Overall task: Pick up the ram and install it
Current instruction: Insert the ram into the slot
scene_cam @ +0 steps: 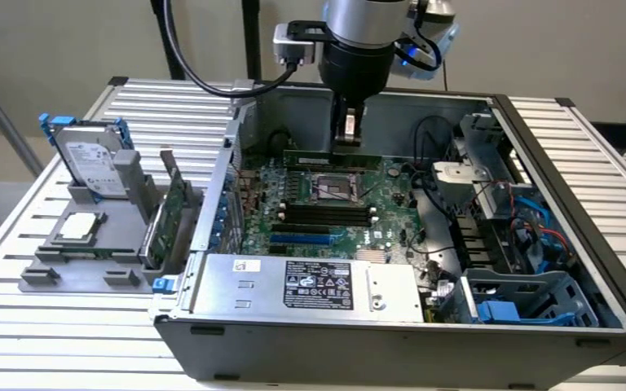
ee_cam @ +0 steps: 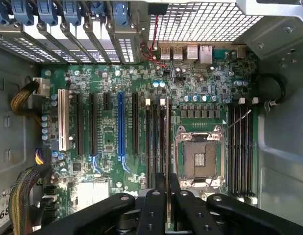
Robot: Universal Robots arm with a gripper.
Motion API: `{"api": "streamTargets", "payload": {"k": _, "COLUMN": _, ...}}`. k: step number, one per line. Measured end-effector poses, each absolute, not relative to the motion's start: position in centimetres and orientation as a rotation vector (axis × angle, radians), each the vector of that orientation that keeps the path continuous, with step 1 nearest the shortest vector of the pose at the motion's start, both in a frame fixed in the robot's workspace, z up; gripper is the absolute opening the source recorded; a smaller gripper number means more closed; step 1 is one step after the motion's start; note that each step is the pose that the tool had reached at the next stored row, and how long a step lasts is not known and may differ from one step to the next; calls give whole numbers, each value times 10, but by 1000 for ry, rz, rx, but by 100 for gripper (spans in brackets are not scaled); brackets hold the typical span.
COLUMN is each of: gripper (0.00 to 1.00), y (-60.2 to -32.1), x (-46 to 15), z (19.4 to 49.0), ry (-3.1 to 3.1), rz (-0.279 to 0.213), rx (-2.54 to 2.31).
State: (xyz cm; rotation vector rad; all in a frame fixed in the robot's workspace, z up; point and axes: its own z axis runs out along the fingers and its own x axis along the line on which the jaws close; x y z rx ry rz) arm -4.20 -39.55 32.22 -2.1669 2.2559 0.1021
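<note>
Inside the open case (scene_cam: pixel 574 236), above the motherboard (ee_cam: pixel 107 93), we see the pincer (scene_cam: pixel 346 140) clamped on the ram (scene_cam: pixel 313 155). It hangs edge-down directly beneath, long axis parallel to the black memory slots (ee_cam: pixel 156 142) beside the empty processor socket (ee_cam: pixel 199 156).

The ram (scene_cam: pixel 329 158) is a thin, long green stick with small dark chips. It stands on its long edge, level, pinched at its middle by the gripper (scene_cam: pixel 346 143), close to the far edge of the motherboard (scene_cam: pixel 391 199) in the exterior view. Whether it sits in a slot cannot be told.
</note>
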Motion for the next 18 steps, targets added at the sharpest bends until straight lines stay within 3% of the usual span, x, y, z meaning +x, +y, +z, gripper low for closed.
{"api": "streamTargets", "payload": {"k": 18, "gripper": 0, "y": -395, "x": -39, "z": 299, "ry": 2265, "rz": 108, "rx": -2166}}
